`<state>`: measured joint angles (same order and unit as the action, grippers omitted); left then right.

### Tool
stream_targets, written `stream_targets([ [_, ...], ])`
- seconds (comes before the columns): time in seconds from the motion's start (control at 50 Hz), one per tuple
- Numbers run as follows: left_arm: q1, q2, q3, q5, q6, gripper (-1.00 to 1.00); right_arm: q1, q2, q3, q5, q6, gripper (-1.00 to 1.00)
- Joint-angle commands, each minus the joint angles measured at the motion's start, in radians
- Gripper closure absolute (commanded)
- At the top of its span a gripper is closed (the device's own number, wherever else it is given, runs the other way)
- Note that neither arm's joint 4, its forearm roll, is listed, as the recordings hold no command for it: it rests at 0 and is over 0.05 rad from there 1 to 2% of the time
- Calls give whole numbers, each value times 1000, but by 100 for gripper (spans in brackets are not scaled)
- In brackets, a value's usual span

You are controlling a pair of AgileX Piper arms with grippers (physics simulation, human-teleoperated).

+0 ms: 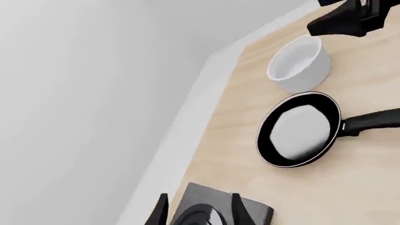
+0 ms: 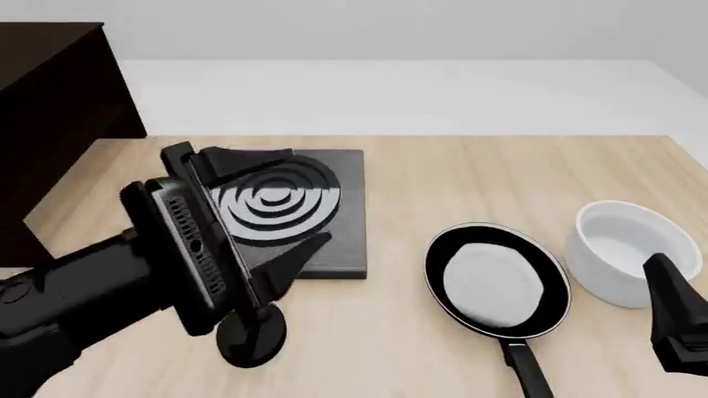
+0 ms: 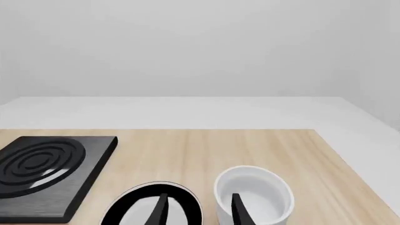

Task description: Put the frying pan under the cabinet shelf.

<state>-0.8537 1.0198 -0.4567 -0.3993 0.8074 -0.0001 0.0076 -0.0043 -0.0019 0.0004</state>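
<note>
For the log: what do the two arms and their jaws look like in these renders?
Both are matte black throughout, with no cables, markings or colour accents visible. The left arm is chunky, ending in a boxy, ribbed gripper body; the left gripper carries thin, tapering, pointed jaws. Only the dark angular tip of the right gripper shows in front view; its jaws look alike.

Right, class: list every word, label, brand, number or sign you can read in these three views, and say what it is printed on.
There is none to read. The frying pan, the white bowl, the stove plate, the cabinet shelf and the small black knob carry no writing. The stove plate's concentric rings are a pattern, not a sign.
</note>
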Motion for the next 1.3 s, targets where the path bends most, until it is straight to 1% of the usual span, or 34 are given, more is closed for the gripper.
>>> stream_targets([
  [0.02, -172, 64, -10, 86, 83, -100, 0, 0, 0, 0, 0, -100],
  [0.06, -192, 89, 1, 97, 129, -100, 0, 0, 0, 0, 0, -100],
  [0.08, -200, 85, -2, 107, 130, -100, 0, 0, 0, 0, 0, -100],
  [0.12, -213, 99, 2, 97, 159, -100, 0, 0, 0, 0, 0, -100],
  [0.14, -235, 90, 10, 103, 163, -100, 0, 0, 0, 0, 0, -100],
  [0.18, -240, 106, 26, 69, 190, -100, 0, 0, 0, 0, 0, -100],
  [0.24, -262, 126, 32, 60, 193, -100, 0, 0, 0, 0, 0, -100],
  [0.28, -282, 148, 58, 35, 223, -100, 0, 0, 0, 0, 0, -100],
  [0.36, -299, 183, 74, -3, 259, -100, 0, 0, 0, 0, 0, -100],
  [0.38, -296, 194, 58, -2, 234, -100, 0, 0, 0, 0, 0, -100],
  [0.4, -292, 213, 59, -21, 240, -100, 0, 0, 0, 0, 0, -100],
  [0.42, -297, 239, 74, -53, 270, -100, 0, 0, 0, 0, 0, -100],
  [0.44, -304, 247, 86, -71, 274, -100, 0, 0, 0, 0, 0, -100],
  [0.5, -302, 279, 81, -97, 284, -100, 0, 0, 0, 0, 0, -100],
  [0.52, -306, 300, 91, -118, 307, -100, 0, 0, 0, 0, 0, -100],
  [0.66, -311, 374, 72, -164, 334, -100, 0, 0, 0, 0, 0, -100],
  [0.72, -314, 406, 79, -188, 364, -100, 0, 0, 0, 0, 0, -100],
  [0.76, -315, 414, 71, -190, 357, -100, 0, 0, 0, 0, 0, -100],
  [0.78, -314, 439, 74, -210, 380, -100, 0, 0, 0, 0, 0, -100],
  [0.82, -319, 449, 65, -212, 376, -100, 0, 0, 0, 0, 0, -100],
  [0.88, -329, 482, 68, -238, 391, -100, 0, 0, 0, 0, 0, -100],
  [0.98, -347, 522, 65, -270, 385, -100, 0, 0, 0, 0, 0, -100],
  [1.06, -360, 536, 49, -270, 372, -100, 0, 0, 0, 0, 0, -100],
  [1.3, -371, 621, 10, -292, 378, -100, 0, 0, 0, 0, 0, -100],
])
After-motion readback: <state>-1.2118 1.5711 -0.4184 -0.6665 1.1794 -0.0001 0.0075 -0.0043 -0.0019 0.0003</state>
